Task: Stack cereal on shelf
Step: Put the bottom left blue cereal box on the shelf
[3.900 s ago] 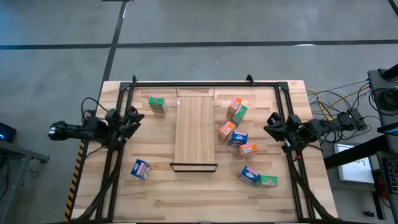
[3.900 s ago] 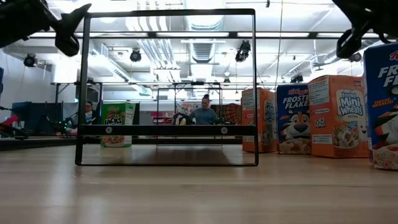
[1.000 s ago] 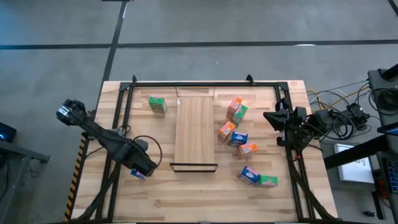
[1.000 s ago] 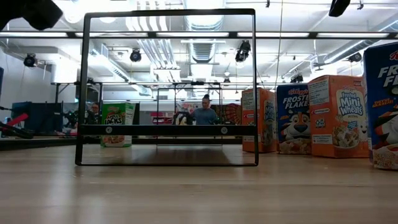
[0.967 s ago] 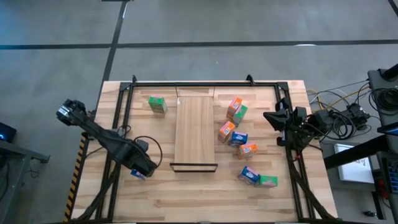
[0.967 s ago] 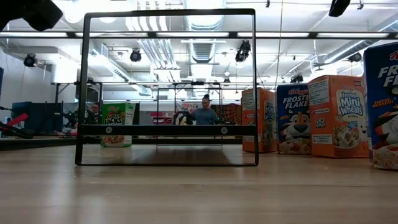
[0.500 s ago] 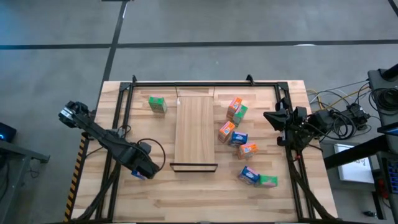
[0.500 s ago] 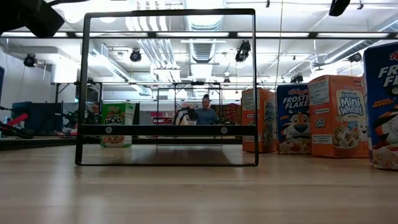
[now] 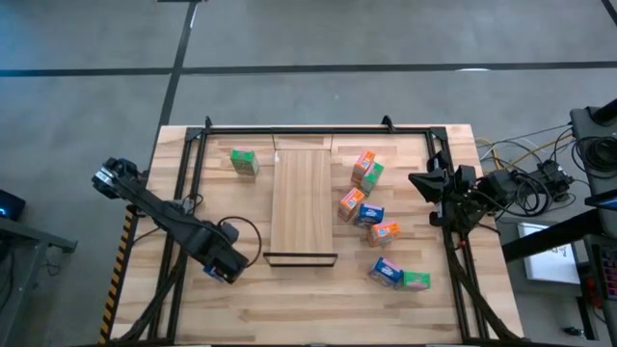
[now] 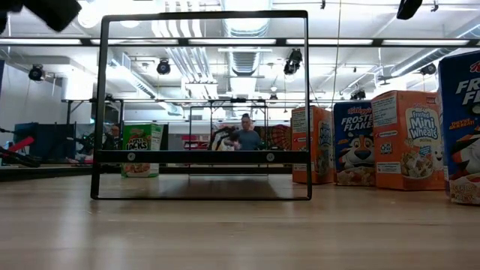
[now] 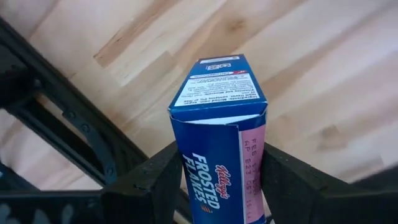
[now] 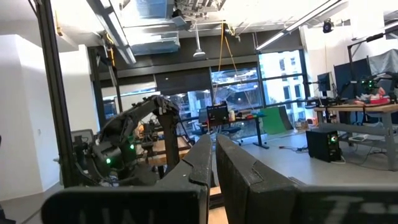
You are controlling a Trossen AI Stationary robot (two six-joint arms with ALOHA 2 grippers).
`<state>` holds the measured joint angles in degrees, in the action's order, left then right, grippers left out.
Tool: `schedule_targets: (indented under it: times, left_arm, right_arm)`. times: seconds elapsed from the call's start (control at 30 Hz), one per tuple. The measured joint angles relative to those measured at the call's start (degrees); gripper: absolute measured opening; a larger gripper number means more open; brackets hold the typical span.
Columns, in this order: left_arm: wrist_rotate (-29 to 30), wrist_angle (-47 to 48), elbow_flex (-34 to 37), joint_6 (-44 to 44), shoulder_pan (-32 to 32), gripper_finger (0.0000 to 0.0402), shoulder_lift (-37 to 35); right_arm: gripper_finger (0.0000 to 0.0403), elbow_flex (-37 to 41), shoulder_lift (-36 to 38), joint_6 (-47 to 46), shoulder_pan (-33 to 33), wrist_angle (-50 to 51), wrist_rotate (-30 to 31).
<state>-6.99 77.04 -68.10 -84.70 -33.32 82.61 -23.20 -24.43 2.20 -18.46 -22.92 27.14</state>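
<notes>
A blue cereal box sits between the fingers of my left gripper, which points down near the table's near left and hides the box in the high view. The shelf lies in the table's middle, with its dark lip at the near end. A green box lies left of the shelf. Several orange, blue and green boxes lie to its right. My right gripper hangs shut and empty, raised at the right edge. My left gripper pinches the blue box between its two fingers, one finger on each long side. The pink side panel lies against the other finger. The fingers come from above, pointing down. The box's printed end reaches past the fingertips over the tabletop; the box is held clear of the table.
A black metal frame runs along the far edge and down both sides of the table. One rail passes close beside the blue box. In the low view, orange and blue boxes stand at the right, and a person sits in the room behind.
My left gripper has rolled about its own axis above the blue box. The box showed beside it in the high view a few seconds ago and is now covered by it.
</notes>
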Motion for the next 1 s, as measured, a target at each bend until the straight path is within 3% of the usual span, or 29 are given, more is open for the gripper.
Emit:
schedule_targets:
  times: [0.2, 0.33, 0.5, 0.67, 1.0]
  left_arm:
    - [2.54, 7.21, -7.89, 3.97, 0.15, 0.0180, -0.02]
    - [8.20, 13.32, -13.50, 4.67, 0.62, 0.0180, -0.06]
    - [16.55, 13.06, -20.16, 11.54, 2.60, 0.0180, 0.06]
    - [24.99, 12.97, -27.00, 22.09, 6.60, 0.0180, 1.21]
    - [33.20, 12.97, -41.32, 54.33, 18.10, 0.0180, 4.93]
  right_arm:
    - [0.0012, 0.00, 0.00, 0.03, 0.00, -0.02, 0.01]
    - [0.0012, 0.00, 0.00, 0.31, 0.00, -0.02, 0.00]
    - [0.0012, 0.00, 0.02, 0.41, 0.00, -0.04, 0.02]
    - [0.0012, 0.00, 0.02, 0.75, 0.00, -0.07, 0.02]
    - [0.0012, 0.00, 0.02, 0.90, -0.02, -0.07, 0.02]
